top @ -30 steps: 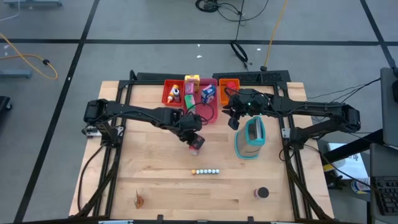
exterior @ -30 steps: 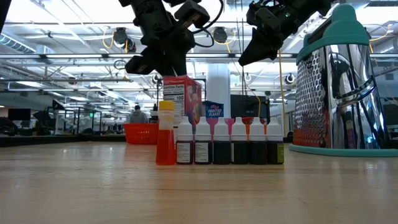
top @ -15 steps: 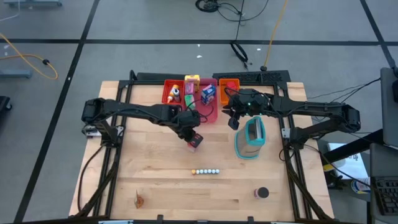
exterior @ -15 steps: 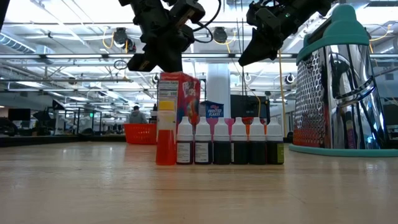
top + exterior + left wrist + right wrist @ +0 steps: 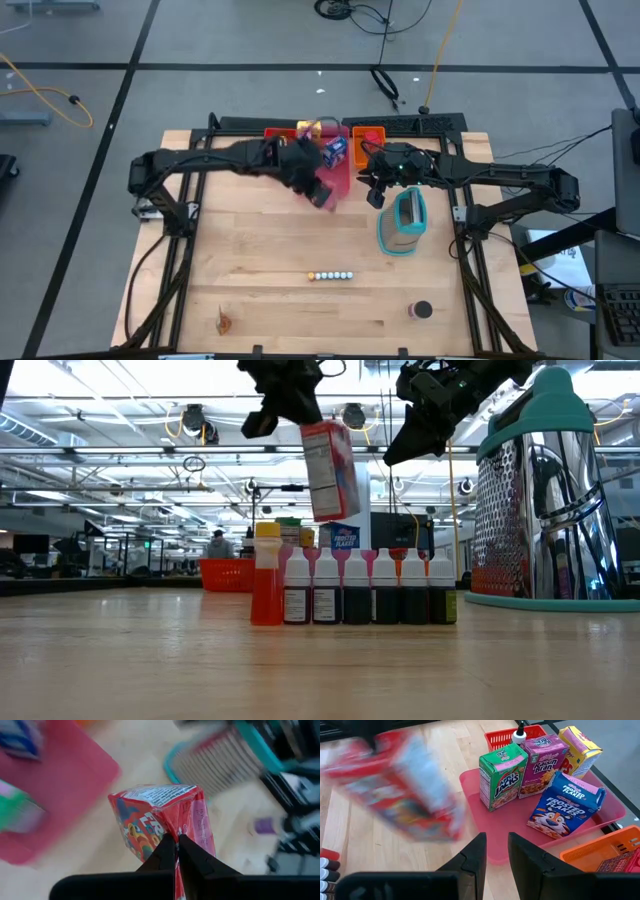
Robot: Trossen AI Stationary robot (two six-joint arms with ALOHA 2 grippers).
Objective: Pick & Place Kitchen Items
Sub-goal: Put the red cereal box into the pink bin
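- Lifted off the table since the earlier frame, the red box (image 5: 322,192) now hangs at the pink tray's (image 5: 343,182) near edge, clenched in the left gripper (image 5: 176,840).
- Right gripper (image 5: 378,192) waits by the grater (image 5: 403,222), fingers slightly apart, holding nothing.
- Done: green (image 5: 496,780), purple (image 5: 542,765), yellow (image 5: 581,749) and blue (image 5: 567,805) cartons sit in the tray.
- Left: bottles (image 5: 358,588), can (image 5: 421,311).
- Cartons are glossy printed card; bottles small plastic, in a row.

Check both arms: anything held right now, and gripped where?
Left gripper holds the red cereal box, jaws pinching its top edge, lifted off the table. Right gripper holds nothing; jaws apart by the grater.
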